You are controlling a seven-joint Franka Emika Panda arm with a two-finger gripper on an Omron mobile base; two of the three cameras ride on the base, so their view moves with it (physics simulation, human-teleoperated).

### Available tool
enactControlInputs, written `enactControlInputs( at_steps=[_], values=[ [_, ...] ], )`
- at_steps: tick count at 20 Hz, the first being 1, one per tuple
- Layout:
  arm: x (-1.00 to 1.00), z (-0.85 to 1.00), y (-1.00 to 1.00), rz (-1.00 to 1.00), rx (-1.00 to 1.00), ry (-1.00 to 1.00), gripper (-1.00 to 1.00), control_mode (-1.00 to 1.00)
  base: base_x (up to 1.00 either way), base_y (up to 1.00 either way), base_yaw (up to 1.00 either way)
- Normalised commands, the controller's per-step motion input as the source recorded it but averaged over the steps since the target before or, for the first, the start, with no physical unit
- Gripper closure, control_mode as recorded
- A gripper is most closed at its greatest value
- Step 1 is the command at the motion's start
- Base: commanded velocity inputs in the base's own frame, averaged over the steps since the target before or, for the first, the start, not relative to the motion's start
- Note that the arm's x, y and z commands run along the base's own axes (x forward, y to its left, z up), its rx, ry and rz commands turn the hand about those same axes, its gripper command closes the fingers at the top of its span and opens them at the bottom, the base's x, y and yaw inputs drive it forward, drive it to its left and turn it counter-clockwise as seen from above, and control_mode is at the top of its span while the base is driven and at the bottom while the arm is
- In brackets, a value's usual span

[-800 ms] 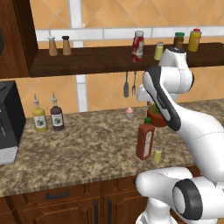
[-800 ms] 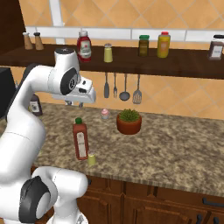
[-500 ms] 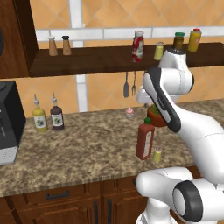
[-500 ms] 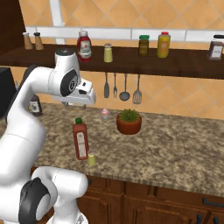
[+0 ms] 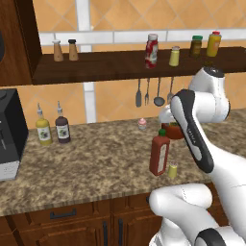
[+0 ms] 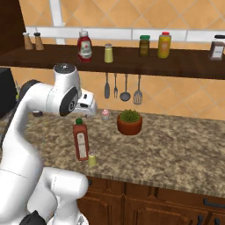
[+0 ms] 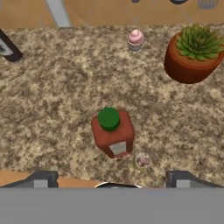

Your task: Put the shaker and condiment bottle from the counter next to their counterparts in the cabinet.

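Note:
The condiment bottle point(image 6: 81, 140), red-orange with a green cap, stands upright on the counter point(image 6: 176, 149), and the tiny yellow-green shaker point(image 6: 92, 159) is right beside it. From the left they appear as the bottle point(image 5: 159, 154) and the shaker point(image 5: 172, 170). My hand point(image 6: 87, 104) hovers above them. Looking down, my gripper point(image 7: 111, 180) is open, its fingertips point(image 7: 41, 179) wide apart, with the bottle point(image 7: 113, 133) and shaker point(image 7: 142, 160) below, untouched. On the cabinet shelf point(image 6: 132, 61) stand the white-capped red bottle point(image 6: 84, 46) and the twin shaker point(image 6: 108, 53).
A potted plant point(image 6: 129, 122) and a pink cupcake point(image 6: 105, 114) sit behind the bottle. Utensils point(image 6: 123, 85) hang on the wall. Jars point(image 6: 154, 45) and two brown shakers point(image 6: 33, 41) share the shelf. A yellow and a dark bottle point(image 5: 52, 129) stand beside a black appliance point(image 5: 9, 134).
My arm has come down, bringing the hand lower over the condiment bottle. The bottle and the shaker have stayed in place.

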Motion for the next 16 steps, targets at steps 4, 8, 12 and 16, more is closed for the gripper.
enactControlInputs(
  at_steps=[4, 8, 12, 16],
  values=[
    [-0.24, -0.52, -0.07, 0.17, 0.18, -0.22, -1.00, -1.00, 0.00, 0.00, 0.00],
    [0.00, -0.44, 0.00, 0.23, 0.06, -0.08, -1.00, -1.00, 0.00, 0.00, 0.00],
    [0.00, -0.12, 0.00, 0.20, 0.00, -0.05, -1.00, -1.00, 0.00, 0.00, 0.00],
    [0.00, -0.02, -0.02, 0.17, 0.00, -0.03, -1.00, -1.00, 0.00, 0.00, 0.00]
  ],
)
